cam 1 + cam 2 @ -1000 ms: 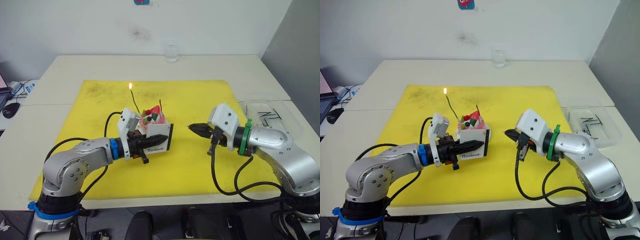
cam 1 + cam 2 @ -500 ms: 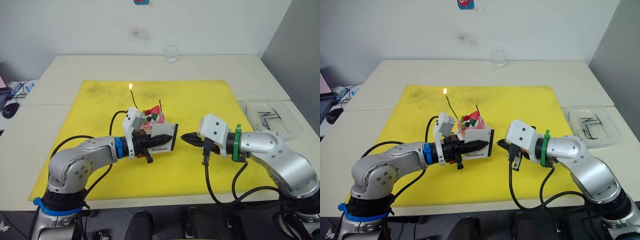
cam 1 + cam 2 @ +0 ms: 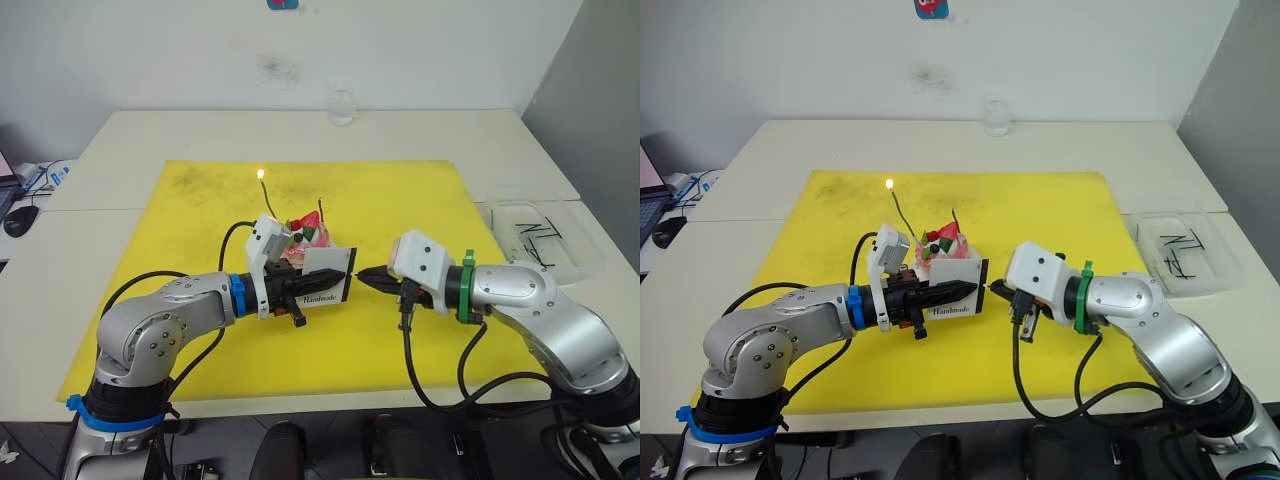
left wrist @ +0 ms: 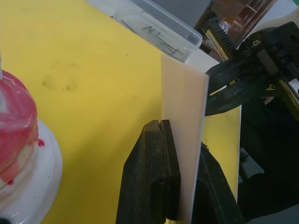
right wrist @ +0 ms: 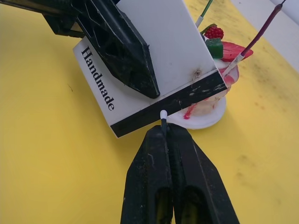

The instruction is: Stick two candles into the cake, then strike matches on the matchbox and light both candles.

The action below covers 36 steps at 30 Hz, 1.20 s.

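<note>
Holding the matchbox (image 5: 148,60) on edge above the yellow mat (image 3: 400,200), just in front of the cake (image 3: 943,240), the left hand (image 3: 325,277) has its two fingers clamped flat on the box's faces. The right hand (image 5: 167,135) is pinched shut on a match (image 5: 163,119), whose white head sits right at the black striking strip along the box's right edge, touching it or very nearly.

Several things could go wrong from here, as I judge it. The match pokes out only a little beyond the fingertips, so a stroke could drag the fingers across the strip instead of the head, or the flare could catch them. The box is gripped only across its broad faces, so a hard push might twist it in the left hand or shove it into the cake just behind. Too light a stroke would simply fail to light. The green candle (image 3: 902,212) already burns close by, and a wide swing of either arm could knock it or the cake.

The cake is small, round and pink with a strawberry and green bits on top, on a white plate (image 5: 205,119), near the middle of the mat. The green candle leans toward the bench's far left, its flame (image 3: 261,173) lit; the reddish candle (image 5: 259,35) stands beside it, unlit. The matchbox is white with "Handmade" in black script. Spare matches (image 3: 535,235) lie in a clear tray (image 3: 590,262) at the bench's right edge.
</note>
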Available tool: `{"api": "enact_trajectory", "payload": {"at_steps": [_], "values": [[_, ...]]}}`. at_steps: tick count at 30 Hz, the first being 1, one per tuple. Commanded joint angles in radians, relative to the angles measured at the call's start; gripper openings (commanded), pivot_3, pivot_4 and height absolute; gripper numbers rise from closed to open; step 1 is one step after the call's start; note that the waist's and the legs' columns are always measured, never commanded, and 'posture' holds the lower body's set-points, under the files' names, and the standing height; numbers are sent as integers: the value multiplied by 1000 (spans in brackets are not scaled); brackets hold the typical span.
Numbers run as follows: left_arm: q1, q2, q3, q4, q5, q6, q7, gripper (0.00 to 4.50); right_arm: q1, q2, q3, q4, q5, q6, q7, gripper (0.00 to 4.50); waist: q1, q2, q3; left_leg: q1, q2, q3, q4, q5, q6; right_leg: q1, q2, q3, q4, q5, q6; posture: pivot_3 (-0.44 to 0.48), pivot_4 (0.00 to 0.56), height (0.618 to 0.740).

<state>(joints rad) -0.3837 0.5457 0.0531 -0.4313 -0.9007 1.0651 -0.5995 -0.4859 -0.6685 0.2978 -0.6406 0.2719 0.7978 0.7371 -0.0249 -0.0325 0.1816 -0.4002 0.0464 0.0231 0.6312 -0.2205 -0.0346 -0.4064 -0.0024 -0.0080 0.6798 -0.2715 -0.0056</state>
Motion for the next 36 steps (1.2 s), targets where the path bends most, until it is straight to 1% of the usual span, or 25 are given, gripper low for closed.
{"api": "enact_trajectory", "payload": {"at_steps": [1,7,9,13,16,19,23,26,30,36], "values": [[-3,0,-2,-27,-18,-5,-8,0,-25,11,6,-5,-21,-27,-9,24,0,0,0,0,0,0,0,0,0,0,0,0,0,0,0,0,150,740],[-6,-2,-2,-30,-29,-2,-14,0,-33,27,22,18,-45,-43,-11,24,0,0,0,0,0,0,0,0,0,0,0,0,0,0,0,0,150,740],[-3,3,-2,-38,-39,6,-20,0,-41,52,11,41,-72,-63,-53,24,0,0,0,0,0,0,0,0,0,0,0,0,0,0,0,0,150,740],[31,35,3,-61,-39,16,-32,0,-71,109,-95,62,-99,-90,-146,24,-1,0,0,0,0,0,0,0,0,0,0,0,0,0,0,0,150,740],[66,75,29,-59,-25,10,-43,0,-76,81,-210,21,-77,-46,-165,24,-1,0,0,0,1,0,0,0,0,0,0,0,0,0,0,0,150,740],[77,94,35,-55,-25,0,-47,0,-47,54,-242,-22,-54,-15,-151,24,2,0,0,-1,1,0,-1,0,0,0,-1,0,-1,0,0,0,150,740],[72,100,34,-47,-26,-5,-52,0,-25,59,-219,-63,-30,28,-152,24,1,0,0,0,1,0,-1,0,0,0,-1,0,0,0,0,0,150,740],[74,104,34,-43,-22,-8,-58,0,-49,74,-195,-54,-32,27,-160,24,-2,0,0,0,1,0,-1,0,0,0,-1,1,0,0,0,0,150,740],[87,119,33,-38,-8,-18,-73,0,-114,105,-130,4,-59,-6,-165,24,-4,0,0,0,0,0,-1,0,0,0,-1,0,0,0,0,0,150,740],[97,125,27,-36,9,-36,-82,0,-234,190,-24,147,-117,-52,-180,24,-4,0,0,0,1,0,-1,0,0,-1,0,0,0,0,0,0,150,740]]}}
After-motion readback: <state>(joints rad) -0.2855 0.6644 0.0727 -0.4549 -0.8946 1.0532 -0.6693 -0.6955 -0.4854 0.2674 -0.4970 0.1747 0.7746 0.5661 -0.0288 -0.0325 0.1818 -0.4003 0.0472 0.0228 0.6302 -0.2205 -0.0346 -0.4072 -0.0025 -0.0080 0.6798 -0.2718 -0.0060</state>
